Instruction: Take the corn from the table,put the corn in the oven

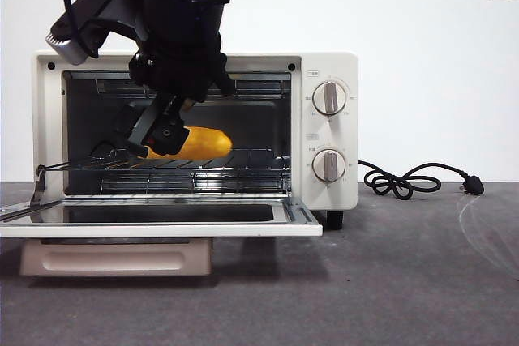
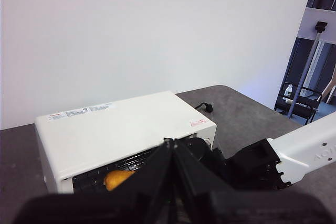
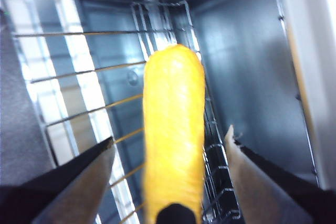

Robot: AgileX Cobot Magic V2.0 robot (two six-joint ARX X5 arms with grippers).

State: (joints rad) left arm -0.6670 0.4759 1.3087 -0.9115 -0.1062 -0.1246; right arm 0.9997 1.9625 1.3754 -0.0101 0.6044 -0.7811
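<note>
My right gripper point(image 1: 162, 131) reaches down from above into the open mouth of the oven point(image 1: 328, 70), a cream-white toaster oven with two round knobs point(image 1: 329, 97) on its right panel. Its door point(image 1: 162, 220) is folded down flat toward me, the beige bar handle point(image 1: 117, 258) hanging below its front edge. The corn point(image 1: 199, 143) lies lengthwise on the wire rack point(image 1: 243, 169) inside the cavity, toward the left half, its rounded yellow-orange end pointing right.

In my right wrist view the corn point(image 3: 173, 135) runs straight away from me between my two fingertips point(image 3: 89, 174). The jaws are spread wide, with a clear gap on either side of the cob, so I am not gripping it; it rests on the rack's bars point(image 3: 89, 72), with the oven's grey inner wall behind.

My left gripper point(image 2: 170, 148) hangs above and in front of the oven, its two black jaws pressed together at the tips and holding nothing. From there I look down on the oven's white top point(image 2: 121, 127), and a bit of the corn point(image 2: 116, 178) shows through the opening.

The oven stands on the dark grey table point(image 1: 405, 281). Its black cord point(image 1: 405, 181) lies coiled on the table to the right, the plug point(image 1: 474, 186) at its far end.
</note>
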